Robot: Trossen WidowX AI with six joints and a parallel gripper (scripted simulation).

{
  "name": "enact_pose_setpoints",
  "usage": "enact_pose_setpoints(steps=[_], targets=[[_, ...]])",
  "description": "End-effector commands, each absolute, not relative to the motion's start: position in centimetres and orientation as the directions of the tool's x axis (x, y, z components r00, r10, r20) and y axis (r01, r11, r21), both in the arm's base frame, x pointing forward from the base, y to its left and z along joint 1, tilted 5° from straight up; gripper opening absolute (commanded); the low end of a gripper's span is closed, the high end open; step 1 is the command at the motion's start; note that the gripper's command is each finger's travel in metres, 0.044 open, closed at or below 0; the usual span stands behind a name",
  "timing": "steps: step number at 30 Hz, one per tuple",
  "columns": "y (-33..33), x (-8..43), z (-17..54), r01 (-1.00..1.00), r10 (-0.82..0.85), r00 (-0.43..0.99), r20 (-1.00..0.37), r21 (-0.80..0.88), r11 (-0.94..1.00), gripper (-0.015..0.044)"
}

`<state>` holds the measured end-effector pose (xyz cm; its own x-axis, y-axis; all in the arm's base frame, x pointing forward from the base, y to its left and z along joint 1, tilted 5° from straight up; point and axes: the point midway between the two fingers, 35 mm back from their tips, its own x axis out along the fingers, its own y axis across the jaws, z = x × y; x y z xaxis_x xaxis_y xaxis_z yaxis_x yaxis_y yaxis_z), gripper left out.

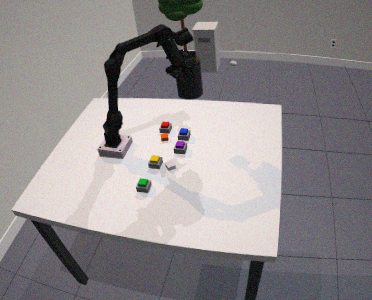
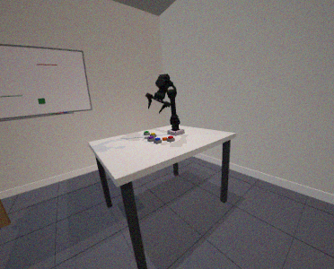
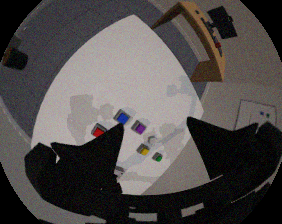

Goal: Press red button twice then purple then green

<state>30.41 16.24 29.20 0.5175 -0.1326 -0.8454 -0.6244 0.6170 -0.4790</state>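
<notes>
The gripper (image 2: 157, 102) hangs high above the worktop (image 1: 226, 210), its fingers spread wide apart with nothing between them. The red button (image 1: 165, 126) sits at the far end of the cluster, with the blue button (image 1: 184, 133) just to its right and a small orange block (image 1: 164, 136) just in front of it. The purple button (image 1: 180, 146) lies nearer, the yellow button (image 1: 155, 160) nearer still with a small white block (image 1: 171, 165) beside it, and the green button (image 1: 144, 184) nearest.

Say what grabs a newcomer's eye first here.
The black arm, rising from its base at the table's left side and arching high, gripper open in the air. Below it, a cluster of buttons mid-table: red, blue, purple, yellow, green.
</notes>
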Motion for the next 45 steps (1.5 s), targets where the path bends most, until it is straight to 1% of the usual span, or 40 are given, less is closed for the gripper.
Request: enact_pose_setpoints(steps=[1,3,8,12,15,18,25,27,31,39,40,45], targets=[[16.3,30.3,29.0,-0.622,-0.130,0.514,-0.848,-0.472,0.625,0.0400],[16.5,29.6,27.8,-0.599,-0.109,0.481,-0.870,-0.417,0.684,0.0400],[16.9,26.2,22.9,-0.453,-0.034,0.345,-0.938,-0.199,0.869,0.0400],[16.9,23.1,19.1,-0.274,0.021,0.225,-0.974,-0.043,0.961,0.0400],[16.6,20.5,16.2,-0.108,0.059,0.131,-0.990,0.045,0.993,0.0400],[16.4,19.1,14.9,-0.021,0.077,0.084,-0.994,0.075,0.997,0.0400],[16.4,19.1,14.9,-0.021,0.077,0.084,-0.994,0.075,0.997,0.0400],[16.6,19.3,13.8,-0.021,0.077,0.084,-0.994,0.075,0.997,0.0348],[16.9,19.6,9.0,-0.021,0.077,0.084,-0.994,0.075,0.997,0.0242],[16.9,19.6,8.7,-0.021,0.077,0.084,-0.994,0.075,0.997,0.0032],[16.9,19.6,8.7,-0.021,0.077,0.084,-0.994,0.075,0.997,0.0020],[16.9,19.6,8.7,-0.021,0.077,0.084,-0.994,0.075,0.997,0.0020]])
